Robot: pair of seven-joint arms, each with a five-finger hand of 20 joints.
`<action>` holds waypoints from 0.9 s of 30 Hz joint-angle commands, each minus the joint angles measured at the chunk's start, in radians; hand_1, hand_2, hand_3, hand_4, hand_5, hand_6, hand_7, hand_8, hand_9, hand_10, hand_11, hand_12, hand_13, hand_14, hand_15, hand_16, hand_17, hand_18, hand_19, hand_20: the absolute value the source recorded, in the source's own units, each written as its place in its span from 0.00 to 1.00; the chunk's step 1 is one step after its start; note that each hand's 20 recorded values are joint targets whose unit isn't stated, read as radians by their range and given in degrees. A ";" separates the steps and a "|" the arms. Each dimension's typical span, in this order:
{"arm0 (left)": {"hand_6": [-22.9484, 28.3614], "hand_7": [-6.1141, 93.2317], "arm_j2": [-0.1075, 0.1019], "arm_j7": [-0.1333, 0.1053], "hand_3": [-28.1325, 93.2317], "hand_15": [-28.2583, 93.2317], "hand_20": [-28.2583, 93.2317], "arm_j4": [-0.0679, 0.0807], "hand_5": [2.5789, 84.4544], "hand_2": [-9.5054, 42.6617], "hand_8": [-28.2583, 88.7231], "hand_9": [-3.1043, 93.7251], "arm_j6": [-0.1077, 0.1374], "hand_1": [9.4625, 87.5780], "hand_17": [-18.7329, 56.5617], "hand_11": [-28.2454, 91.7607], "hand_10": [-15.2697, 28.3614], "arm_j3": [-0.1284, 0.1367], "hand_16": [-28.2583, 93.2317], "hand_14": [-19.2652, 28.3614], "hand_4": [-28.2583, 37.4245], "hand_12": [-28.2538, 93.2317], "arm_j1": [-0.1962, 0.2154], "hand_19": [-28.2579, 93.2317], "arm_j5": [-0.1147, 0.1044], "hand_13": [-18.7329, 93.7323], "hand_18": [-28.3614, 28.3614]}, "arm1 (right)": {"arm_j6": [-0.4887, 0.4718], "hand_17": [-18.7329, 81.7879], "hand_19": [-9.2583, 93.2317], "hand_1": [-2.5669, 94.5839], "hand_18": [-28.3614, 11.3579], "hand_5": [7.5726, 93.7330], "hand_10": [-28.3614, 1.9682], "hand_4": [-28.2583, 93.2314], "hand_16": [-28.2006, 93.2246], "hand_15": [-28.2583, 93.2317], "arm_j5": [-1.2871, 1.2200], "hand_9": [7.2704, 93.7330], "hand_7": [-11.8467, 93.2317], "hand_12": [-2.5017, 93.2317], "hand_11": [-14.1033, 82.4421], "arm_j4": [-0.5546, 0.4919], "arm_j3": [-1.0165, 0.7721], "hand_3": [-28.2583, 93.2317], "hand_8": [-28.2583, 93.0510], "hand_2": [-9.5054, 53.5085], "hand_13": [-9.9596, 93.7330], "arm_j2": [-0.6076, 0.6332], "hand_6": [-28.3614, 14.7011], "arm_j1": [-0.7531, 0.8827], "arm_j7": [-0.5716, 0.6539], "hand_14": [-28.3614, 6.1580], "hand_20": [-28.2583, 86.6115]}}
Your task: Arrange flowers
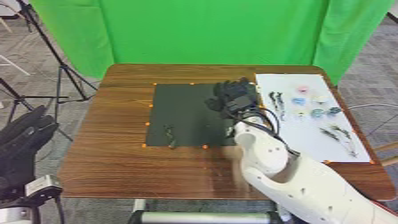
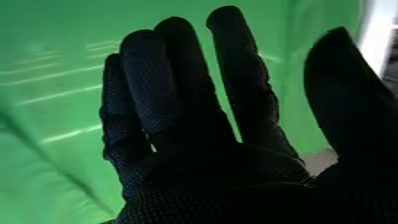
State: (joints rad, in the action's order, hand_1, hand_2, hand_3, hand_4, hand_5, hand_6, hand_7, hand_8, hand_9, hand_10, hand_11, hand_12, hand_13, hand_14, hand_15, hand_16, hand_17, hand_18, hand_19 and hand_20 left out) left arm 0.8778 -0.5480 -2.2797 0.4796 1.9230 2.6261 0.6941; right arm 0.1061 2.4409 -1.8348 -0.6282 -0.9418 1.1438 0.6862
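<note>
Right hand [image 1: 235,97] held open over dark mat [image 1: 184,107]

In the head view, the hand is placed over the mat's far right part, with its fingers pointed toward the far edge of the table [image 1: 99,150]. In the right wrist view, the fingers of the right hand [image 2: 218,167] are seen straight and slightly parted, with the thumb set wide of them; nothing is seen to be gripped.

A thin green stem [image 1: 171,134] is laid on the near left part of the mat, well apart from the hand. Small orange markers [image 1: 205,146] are set around the mat's edge.

To the right of the mat, a white board [image 1: 289,82] is set on the table. Dark stems [image 1: 276,102] are laid along its left side, and leafy stems [image 1: 338,132] on its near right part. Between and beyond these, small flower heads are spread: a pink one [image 1: 303,89], a blue one [image 1: 298,101] and a dark green one [image 1: 334,110] among them.

The left hand [image 1: 19,155] is held beside the table's left edge, fingers extended, with nothing seen in it. Beyond the table, a green cloth [image 1: 213,32] is hung.
</note>
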 commanded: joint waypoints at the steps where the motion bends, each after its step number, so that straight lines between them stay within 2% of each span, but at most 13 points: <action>1: 0.60 0.25 -0.022 0.012 0.89 0.74 0.30 -0.017 0.41 0.23 0.14 0.36 0.036 0.27 0.09 0.56 0.76 0.001 0.10 0.88 0.18 0.29 0.031 0.68 0.024 0.33 0.86 | -0.030 0.34 0.87 0.27 0.07 0.61 0.24 0.06 0.38 0.92 -0.028 0.59 0.39 0.31 0.78 -0.007 -0.110 0.90 0.12 0.23 0.64 0.104 0.48 0.054 0.090 0.26 0.34; 3: 0.60 0.25 -0.017 0.017 0.88 0.74 0.30 -0.018 0.41 0.23 0.14 0.36 0.032 0.27 0.09 0.56 0.76 -0.001 0.10 0.88 0.18 0.29 0.029 0.68 0.027 0.33 0.86 | -0.051 0.37 0.89 0.29 0.06 0.62 0.28 0.06 0.40 0.93 -0.044 0.62 0.39 0.33 0.81 -0.015 -0.148 0.89 0.12 0.20 0.68 0.111 0.48 0.078 0.108 0.31 0.34; 4: 0.60 0.25 -0.024 0.017 0.88 0.74 0.30 -0.018 0.41 0.23 0.14 0.36 0.035 0.27 0.09 0.56 0.76 -0.004 0.10 0.88 0.18 0.29 0.028 0.68 0.024 0.33 0.86 | -0.053 0.38 0.90 0.30 0.06 0.62 0.29 0.06 0.40 0.93 -0.045 0.64 0.40 0.34 0.81 -0.017 -0.163 0.89 0.12 0.20 0.69 0.116 0.49 0.089 0.120 0.32 0.34; 6: 0.60 0.25 -0.022 0.023 0.88 0.74 0.30 -0.019 0.41 0.23 0.14 0.36 0.033 0.27 0.09 0.56 0.76 -0.006 0.10 0.88 0.18 0.29 0.028 0.68 0.029 0.33 0.86 | -0.070 0.40 0.92 0.31 0.06 0.62 0.31 0.06 0.41 0.94 -0.040 0.65 0.40 0.35 0.83 -0.022 -0.186 0.89 0.12 0.18 0.71 0.123 0.49 0.107 0.137 0.33 0.34; 8: 0.60 0.25 -0.034 0.015 0.88 0.74 0.30 -0.020 0.41 0.22 0.14 0.36 0.042 0.27 0.09 0.56 0.76 -0.011 0.10 0.88 0.18 0.29 0.029 0.68 0.020 0.33 0.86 | -0.082 0.41 0.94 0.31 0.05 0.63 0.33 0.06 0.42 0.94 -0.045 0.67 0.40 0.37 0.83 -0.031 -0.217 0.88 0.12 0.18 0.73 0.130 0.49 0.131 0.151 0.34 0.33; 10: 0.60 0.25 -0.044 0.007 0.88 0.74 0.30 -0.021 0.41 0.22 0.14 0.36 0.048 0.27 0.09 0.56 0.76 -0.010 0.10 0.88 0.17 0.29 0.035 0.68 0.012 0.33 0.86 | -0.107 0.45 0.97 0.32 0.05 0.65 0.35 0.06 0.44 0.94 -0.047 0.73 0.39 0.38 0.84 -0.032 -0.248 0.88 0.13 0.17 0.77 0.127 0.49 0.154 0.164 0.38 0.32; 12: 0.60 0.25 -0.044 0.017 0.88 0.74 0.30 -0.022 0.41 0.22 0.14 0.36 0.045 0.27 0.09 0.56 0.76 -0.007 0.10 0.88 0.17 0.29 0.030 0.68 0.016 0.33 0.86 | -0.138 0.47 0.98 0.32 0.05 0.66 0.37 0.06 0.45 0.95 -0.050 0.75 0.39 0.39 0.85 -0.037 -0.283 0.87 0.13 0.17 0.79 0.128 0.50 0.180 0.184 0.40 0.31; 14: 0.60 0.25 -0.049 0.006 0.88 0.74 0.30 -0.026 0.41 0.22 0.14 0.36 0.053 0.27 0.09 0.56 0.76 -0.006 0.10 0.88 0.17 0.29 0.041 0.68 0.008 0.33 0.86 | -0.145 0.50 1.00 0.33 0.04 0.67 0.40 0.06 0.45 0.95 -0.061 0.78 0.38 0.40 0.86 -0.038 -0.310 0.87 0.13 0.16 0.82 0.129 0.50 0.197 0.192 0.42 0.32; 20: 0.60 0.25 -0.052 0.012 0.88 0.74 0.30 -0.023 0.41 0.21 0.14 0.36 0.050 0.27 0.09 0.56 0.77 -0.014 0.10 0.88 0.16 0.29 0.033 0.68 0.008 0.33 0.86 | -0.171 0.52 1.00 0.33 0.04 0.69 0.44 0.06 0.45 0.96 -0.085 0.80 0.37 0.40 0.86 -0.030 -0.368 0.86 0.14 0.16 0.84 0.145 0.50 0.232 0.221 0.45 0.33; 21: 0.61 0.24 -0.060 0.005 0.88 0.74 0.30 -0.022 0.41 0.21 0.14 0.36 0.057 0.26 0.09 0.56 0.77 -0.019 0.10 0.88 0.16 0.29 0.032 0.68 0.000 0.33 0.86 | -0.171 0.52 1.00 0.33 0.04 0.69 0.44 0.06 0.45 0.96 -0.092 0.81 0.37 0.40 0.86 -0.026 -0.370 0.86 0.14 0.16 0.84 0.149 0.50 0.232 0.229 0.45 0.33; 23: 0.61 0.24 -0.059 0.008 0.88 0.74 0.30 -0.022 0.41 0.21 0.14 0.36 0.053 0.26 0.09 0.56 0.77 -0.021 0.10 0.88 0.16 0.29 0.027 0.68 0.001 0.33 0.86 | -0.178 0.53 1.00 0.33 0.04 0.69 0.45 0.06 0.44 0.96 -0.096 0.81 0.37 0.40 0.86 -0.011 -0.372 0.86 0.14 0.16 0.84 0.149 0.50 0.226 0.242 0.45 0.33; 25: 0.61 0.24 -0.067 0.007 0.88 0.74 0.30 -0.020 0.41 0.21 0.14 0.36 0.058 0.26 0.09 0.56 0.77 -0.025 0.10 0.89 0.16 0.29 0.021 0.68 -0.002 0.33 0.86 | -0.170 0.53 1.00 0.34 0.04 0.69 0.45 0.06 0.44 0.96 -0.120 0.81 0.37 0.40 0.86 -0.003 -0.375 0.86 0.14 0.15 0.85 0.152 0.50 0.224 0.247 0.46 0.34; 27: 0.61 0.24 -0.063 0.009 0.88 0.74 0.30 -0.020 0.41 0.21 0.14 0.36 0.052 0.26 0.09 0.56 0.77 -0.025 0.10 0.88 0.16 0.29 0.017 0.68 0.002 0.33 0.86 | -0.176 0.54 1.00 0.34 0.04 0.69 0.46 0.06 0.44 0.96 -0.114 0.82 0.37 0.40 0.86 0.010 -0.371 0.86 0.14 0.15 0.85 0.149 0.50 0.219 0.234 0.46 0.34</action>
State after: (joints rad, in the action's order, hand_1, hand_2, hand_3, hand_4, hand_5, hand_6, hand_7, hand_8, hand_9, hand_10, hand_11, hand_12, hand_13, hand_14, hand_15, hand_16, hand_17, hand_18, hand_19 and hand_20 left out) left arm 0.8221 -0.5388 -2.2953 0.5245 1.9051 2.6437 0.7015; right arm -0.0632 2.3421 -1.8604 -0.9925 -0.8094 1.3711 0.9045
